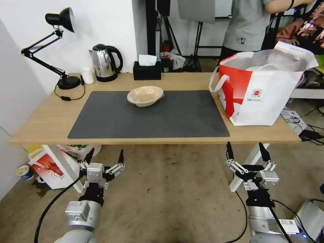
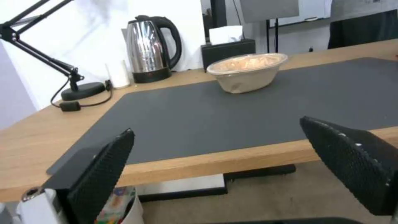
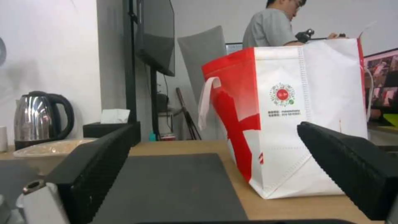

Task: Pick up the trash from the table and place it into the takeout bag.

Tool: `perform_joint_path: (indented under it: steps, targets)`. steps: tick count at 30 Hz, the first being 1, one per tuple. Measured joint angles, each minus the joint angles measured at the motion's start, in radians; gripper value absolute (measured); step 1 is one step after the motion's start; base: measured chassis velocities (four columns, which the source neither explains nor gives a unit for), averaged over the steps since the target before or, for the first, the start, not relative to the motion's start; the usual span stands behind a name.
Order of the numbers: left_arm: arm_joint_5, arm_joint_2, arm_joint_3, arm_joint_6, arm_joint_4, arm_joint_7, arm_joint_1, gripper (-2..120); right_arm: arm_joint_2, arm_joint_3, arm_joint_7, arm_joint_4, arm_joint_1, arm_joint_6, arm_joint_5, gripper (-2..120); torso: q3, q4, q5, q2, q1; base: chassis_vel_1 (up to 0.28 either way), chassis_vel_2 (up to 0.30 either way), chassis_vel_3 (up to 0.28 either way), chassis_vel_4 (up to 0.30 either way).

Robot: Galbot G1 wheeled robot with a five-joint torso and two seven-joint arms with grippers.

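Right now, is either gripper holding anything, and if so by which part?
Nothing is held. The left gripper and right gripper both hang open and empty below the table's front edge. The beige bowl sits untouched on the mat.

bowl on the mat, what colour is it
Beige, the bowl; the left wrist view shows it best.

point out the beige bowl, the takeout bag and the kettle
beige bowl (image 1: 145,96), head view, inside of the bowl
takeout bag (image 1: 261,101), head view, white front panel by the round logo
kettle (image 2: 145,49), left wrist view, steel body
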Motion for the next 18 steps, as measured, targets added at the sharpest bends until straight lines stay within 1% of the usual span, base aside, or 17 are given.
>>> perform_joint_path:
  steps: [18]
  targets:
    - [0.000, 0.000, 0.000, 0.000, 0.000, 0.000, 0.000, 100, 0.000, 0.000, 0.000, -0.001, 0.000, -0.001, -0.001, 100, 0.000, 0.0000, 0.0000, 0.000, 0.000, 0.000, 0.000, 0.000, 0.000]
